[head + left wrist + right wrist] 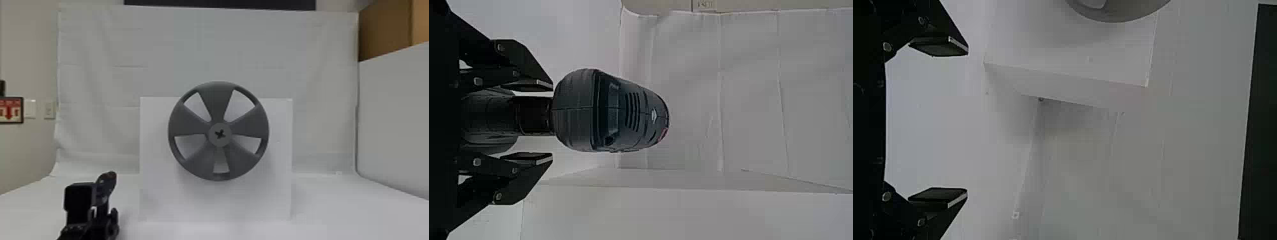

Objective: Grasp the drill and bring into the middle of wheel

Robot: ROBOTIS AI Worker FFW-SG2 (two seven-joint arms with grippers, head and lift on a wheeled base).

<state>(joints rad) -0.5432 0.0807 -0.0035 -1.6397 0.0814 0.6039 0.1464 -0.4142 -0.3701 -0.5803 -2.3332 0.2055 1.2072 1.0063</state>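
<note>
At the lower left of the head view is my left gripper (110, 226), with the dark drill's (106, 188) rounded head beside and above it. In the left wrist view the drill (604, 112) is upright, head uppermost, and its handle passes between the open fingers of my left gripper (551, 122), a gap on either side. The grey five-spoked wheel (198, 159) is mounted upright in the middle of the head view, a cross-shaped hole at its hub. My right gripper (967, 121) is open and holds nothing; the wheel's rim (1118, 12) shows beyond it.
A white box-like stand (153, 191) backs the wheel, on a white surface (335, 207). White cloth (105, 79) hangs behind. A pale panel (395, 111) borders the right side, with a brown box (384, 32) above it.
</note>
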